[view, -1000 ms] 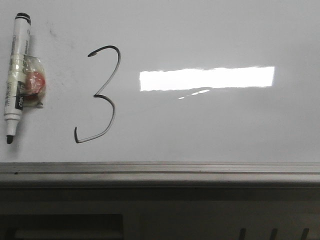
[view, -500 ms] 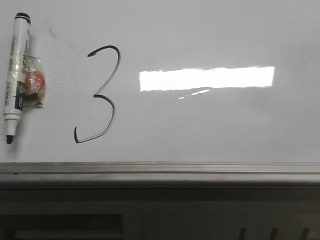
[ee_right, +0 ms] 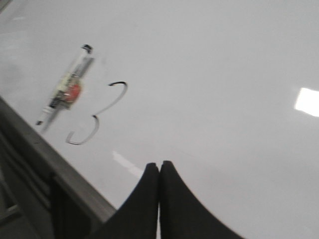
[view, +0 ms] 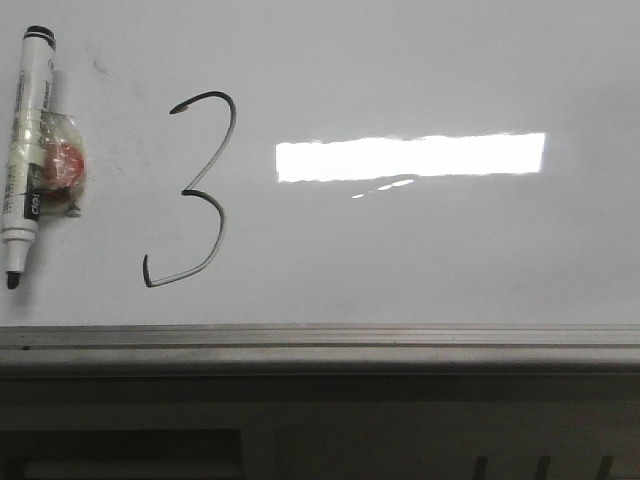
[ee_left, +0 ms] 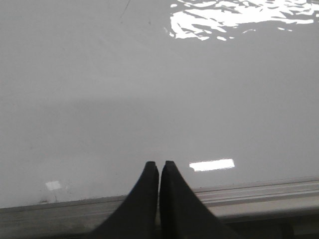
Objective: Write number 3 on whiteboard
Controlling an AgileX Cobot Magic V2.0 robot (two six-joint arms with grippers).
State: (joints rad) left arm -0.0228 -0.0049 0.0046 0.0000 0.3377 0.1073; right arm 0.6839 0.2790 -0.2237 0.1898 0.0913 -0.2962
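Observation:
A thin black number 3 (view: pixel 195 190) is drawn on the whiteboard (view: pixel 450 260), left of the bright light reflection. It also shows in the right wrist view (ee_right: pixel 97 114). A marker (view: pixel 25 150) with a red-and-clear lump taped to it lies flat at the board's left edge, tip toward the rail; it shows in the right wrist view too (ee_right: pixel 67 89). My left gripper (ee_left: pixel 159 164) is shut and empty over the board's near rail. My right gripper (ee_right: pixel 159 164) is shut and empty above the board, apart from the numeral. Neither gripper shows in the front view.
A grey metal rail (view: pixel 320 340) edges the board's near side, with a dark ledge below it. The bright rectangular reflection (view: pixel 410 157) lies right of the numeral. The rail shows in the left wrist view (ee_left: pixel 259 191).
The marker and the numeral sit slightly further left in the front view than before. Nothing else differs.

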